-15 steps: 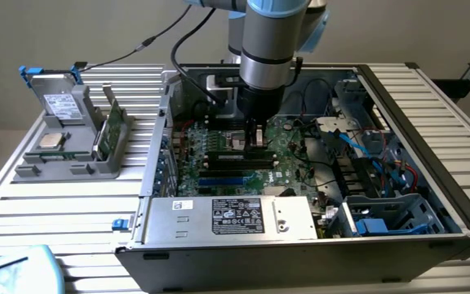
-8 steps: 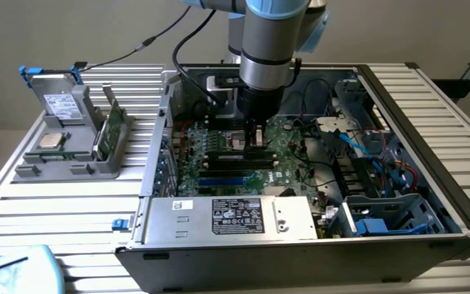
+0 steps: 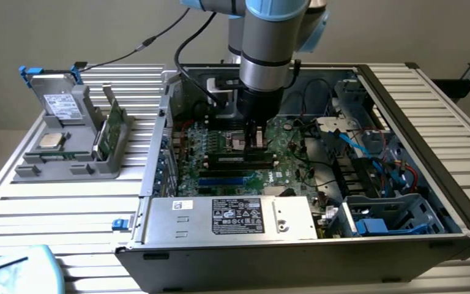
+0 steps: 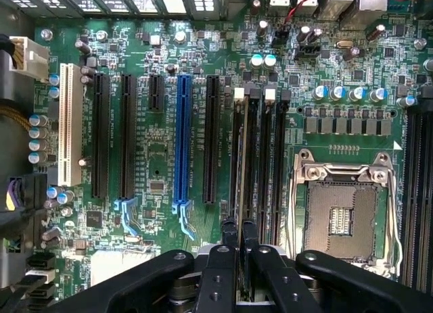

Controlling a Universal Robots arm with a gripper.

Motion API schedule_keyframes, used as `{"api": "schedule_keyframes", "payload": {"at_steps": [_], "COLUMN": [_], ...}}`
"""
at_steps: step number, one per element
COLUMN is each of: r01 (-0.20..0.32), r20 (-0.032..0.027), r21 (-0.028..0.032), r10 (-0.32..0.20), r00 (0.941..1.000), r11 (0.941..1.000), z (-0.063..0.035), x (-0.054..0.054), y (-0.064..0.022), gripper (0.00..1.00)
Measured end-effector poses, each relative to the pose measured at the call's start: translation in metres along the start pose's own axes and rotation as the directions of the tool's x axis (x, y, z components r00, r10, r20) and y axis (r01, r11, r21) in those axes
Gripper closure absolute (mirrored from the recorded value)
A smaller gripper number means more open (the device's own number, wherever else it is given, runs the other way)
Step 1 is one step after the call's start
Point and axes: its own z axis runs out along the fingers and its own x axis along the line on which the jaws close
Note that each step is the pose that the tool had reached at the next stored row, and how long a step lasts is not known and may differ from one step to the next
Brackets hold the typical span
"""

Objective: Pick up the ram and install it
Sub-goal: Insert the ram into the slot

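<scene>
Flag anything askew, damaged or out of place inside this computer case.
Nothing stands out. The end effector sits shut above the memory slots, and the processor socket beside them is empty but looks intact.

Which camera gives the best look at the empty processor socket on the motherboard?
The wrist view: the processor socket lies face-on, its metal frame and contact field plain. In the exterior view the arm covers most of it.

1. One arm point(image 3: 272, 43) with one hand point(image 3: 256, 142) is reaching into one computer case point(image 3: 300, 266).
2. One grey holder point(image 3: 68, 166) is sitting on the table point(image 3: 47, 208), carrying one drive point(image 3: 61, 105) and one processor chip point(image 3: 51, 141).
3. One white slot point(image 4: 65, 124) and one blue slot point(image 4: 183, 144) are showing on the motherboard point(image 4: 159, 154).
</scene>
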Motion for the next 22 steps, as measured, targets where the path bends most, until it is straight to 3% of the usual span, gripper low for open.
{"api": "schedule_keyframes", "payload": {"at_steps": [7, 22], "r01": [0.003, 0.003], "r20": [-0.0142, -0.0220], "r21": [-0.0003, -0.0005], "r10": [-0.003, -0.003], "r00": [0.9999, 0.9998], "r11": [1.0000, 1.0000], "z": [0.0009, 0.0011], "x": [-0.0020, -0.0035], "y": [-0.0001, -0.0010], "gripper": [0.86, 0.86]}}
